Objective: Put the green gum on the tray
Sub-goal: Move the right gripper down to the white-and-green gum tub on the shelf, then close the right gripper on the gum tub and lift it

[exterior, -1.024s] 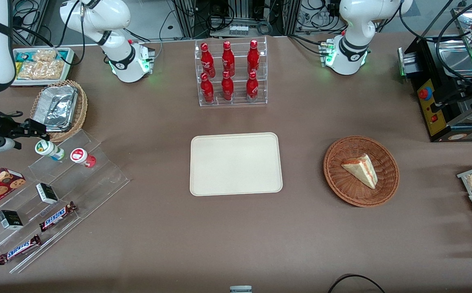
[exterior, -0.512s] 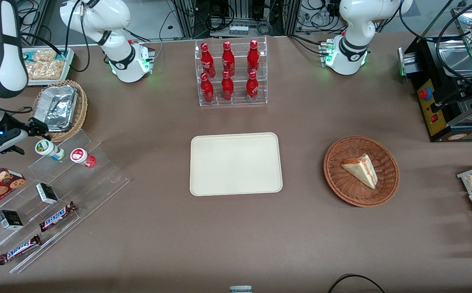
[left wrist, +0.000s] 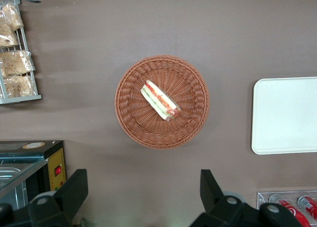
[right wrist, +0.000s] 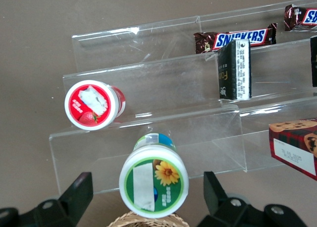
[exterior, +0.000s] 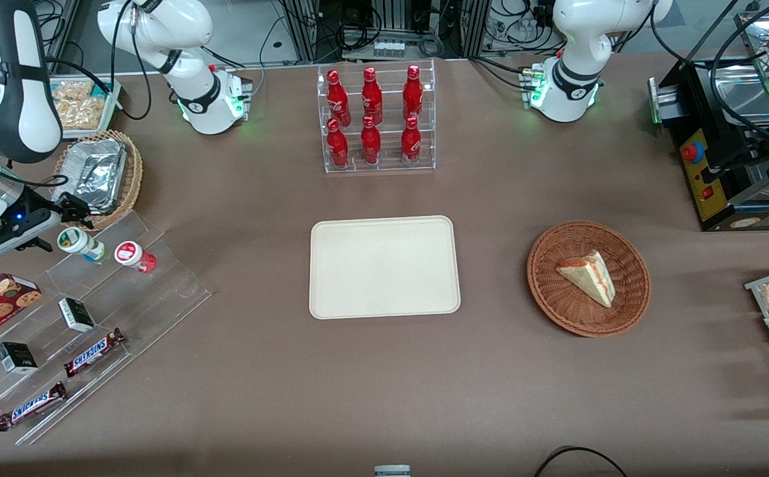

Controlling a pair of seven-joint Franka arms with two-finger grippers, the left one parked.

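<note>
The green gum (exterior: 80, 242), a small bottle with a green label and a white lid bearing a green and yellow mark, stands on the uppermost step of a clear tiered display stand (exterior: 129, 291) at the working arm's end of the worktop (exterior: 384, 377). In the right wrist view the green gum (right wrist: 154, 182) sits between the two dark fingers (right wrist: 75, 193), with open space on each side of its lid. Just beside it on the same stand is a similar red gum bottle (exterior: 134, 256) with a red-marked lid. Lower steps hold small dark boxes (exterior: 76, 314) and Snickers bars (exterior: 94, 352).

The right arm's gripper (exterior: 69, 212) hovers just above the green gum, between it and a wicker basket holding a foil tray (exterior: 91, 173). Its jaws are wide apart, holding nothing.

The cream tray (exterior: 384, 267) lies bare at the middle of the worktop, well apart from the gum. Farther from the front camera than the tray stands a rack of red cola bottles (exterior: 375, 119); toward the parked arm's end is a round basket with a sandwich wedge (exterior: 588, 278).

The step in hand appears to be the approach for the pickup; the gum is not yet grasped. The next move likely calls for lowering the jaws around the bottle and closing on it without nudging the red one, then lifting clear of the stand.
</note>
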